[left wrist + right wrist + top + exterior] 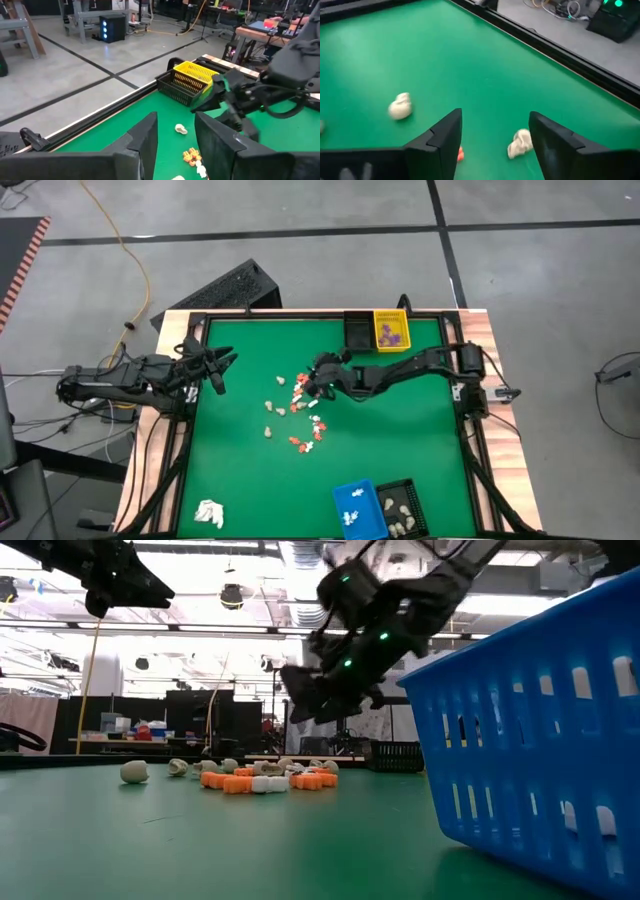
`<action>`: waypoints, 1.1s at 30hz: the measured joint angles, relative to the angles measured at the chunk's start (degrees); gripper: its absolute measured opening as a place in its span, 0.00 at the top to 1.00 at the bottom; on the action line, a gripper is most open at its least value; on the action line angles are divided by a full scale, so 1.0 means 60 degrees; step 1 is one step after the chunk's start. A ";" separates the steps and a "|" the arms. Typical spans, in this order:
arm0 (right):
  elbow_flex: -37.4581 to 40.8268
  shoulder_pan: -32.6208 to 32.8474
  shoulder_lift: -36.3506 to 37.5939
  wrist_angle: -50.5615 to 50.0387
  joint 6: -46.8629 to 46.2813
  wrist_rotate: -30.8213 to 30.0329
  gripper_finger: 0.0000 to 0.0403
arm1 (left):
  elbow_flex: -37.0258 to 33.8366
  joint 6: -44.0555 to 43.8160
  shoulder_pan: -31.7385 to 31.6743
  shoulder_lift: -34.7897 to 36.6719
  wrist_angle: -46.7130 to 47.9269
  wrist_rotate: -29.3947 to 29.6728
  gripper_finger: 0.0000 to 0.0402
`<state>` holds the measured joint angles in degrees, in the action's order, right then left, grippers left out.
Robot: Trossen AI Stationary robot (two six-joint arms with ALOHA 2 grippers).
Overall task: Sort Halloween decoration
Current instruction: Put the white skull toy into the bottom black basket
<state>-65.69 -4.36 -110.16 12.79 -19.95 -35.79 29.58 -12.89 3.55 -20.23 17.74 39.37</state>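
tabletop [250,490]: green mat, nothing printed on it that I can read.
blue basket [358,510]: near edge, already has white bits in it, no label visible.
yellow basket [391,330]: far edge, purple bits inside, next to an empty-looking black basket [357,332]. Another black basket [404,507] by the blue one holds beige ones.
right claw [318,380]: fingers apart, nothing between them, hanging low over the far end of the pile. Risk imo: pieces sit so close together it could pinch two colours at once or just shove the pile around.
left claw [216,371]: fingers apart, empty, up by the left edge, well away from the pile.
white cloth lump [209,513]: near-left corner, not one of the pieces, could get mistaken for a white one.
decorations [300,415]: orange, white and beige bits scattered mid-tabletop; round ones may roll off if bumped.
writing: none readable anywhere.
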 joint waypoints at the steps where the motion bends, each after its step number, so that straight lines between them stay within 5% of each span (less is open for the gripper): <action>1: -0.0178 -0.0089 -0.0139 -0.0173 -0.0061 0.0000 0.42 | 0.0000 0.0001 0.0000 0.0000 0.0002 -0.0015 0.70; 14: -0.0692 -0.0677 -0.0915 -0.1138 -0.1486 -0.0274 0.44 | 0.0000 -0.0223 0.0000 0.0000 0.0401 -0.0513 0.70; 33: -0.0757 -0.0721 -0.1699 -0.0429 -0.2259 0.0234 0.44 | 0.0000 -0.0446 0.0000 0.0000 0.0416 -0.0499 0.70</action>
<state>-70.23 -8.69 -120.36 10.21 -33.50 -34.39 29.58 -15.57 3.55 -20.23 20.23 36.38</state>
